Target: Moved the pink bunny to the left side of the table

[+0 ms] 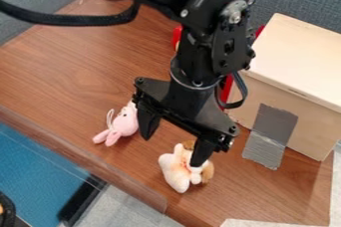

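The black gripper (pixel 174 143) hangs over the front middle of the wooden table with its two fingers spread wide apart. The pink bunny (pixel 124 123) lies on the table just left of the gripper's left finger, its upper end partly hidden behind the gripper. Below the right finger is a cream and brown plush toy (pixel 177 170), partly covered by that fingertip; whether they touch I cannot tell. Nothing is held between the fingers.
A light wooden box (pixel 293 64) stands at the right, with grey tape (pixel 269 134) running from its side to the table. A red object (pixel 227 89) shows behind the arm. The table (pixel 73 71) ends in a front edge at the lower left.
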Action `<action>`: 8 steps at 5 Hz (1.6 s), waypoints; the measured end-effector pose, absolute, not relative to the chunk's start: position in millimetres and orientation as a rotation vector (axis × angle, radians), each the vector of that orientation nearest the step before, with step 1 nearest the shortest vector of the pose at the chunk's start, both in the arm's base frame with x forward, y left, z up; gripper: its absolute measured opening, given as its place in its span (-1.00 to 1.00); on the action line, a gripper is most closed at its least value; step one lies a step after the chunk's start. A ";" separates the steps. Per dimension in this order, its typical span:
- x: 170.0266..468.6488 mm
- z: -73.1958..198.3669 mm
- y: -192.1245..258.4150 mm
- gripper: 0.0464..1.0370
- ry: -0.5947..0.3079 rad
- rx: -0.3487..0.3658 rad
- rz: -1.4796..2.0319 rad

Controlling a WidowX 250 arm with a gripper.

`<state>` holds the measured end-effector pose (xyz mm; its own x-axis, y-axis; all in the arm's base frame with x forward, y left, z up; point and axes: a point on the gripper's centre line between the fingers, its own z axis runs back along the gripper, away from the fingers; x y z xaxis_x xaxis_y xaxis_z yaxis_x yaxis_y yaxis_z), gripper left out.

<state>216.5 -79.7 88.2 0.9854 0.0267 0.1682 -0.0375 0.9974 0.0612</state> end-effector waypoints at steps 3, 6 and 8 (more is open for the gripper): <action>256.1 107.2 -24.3 0.93 -0.194 0.064 0.187; 281.7 57.0 22.1 0.93 -0.079 0.111 0.231; 267.6 24.2 23.3 0.88 0.006 0.136 0.217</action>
<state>267.6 23.3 24.2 0.9766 0.2150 0.0087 -0.2142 0.9674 0.1348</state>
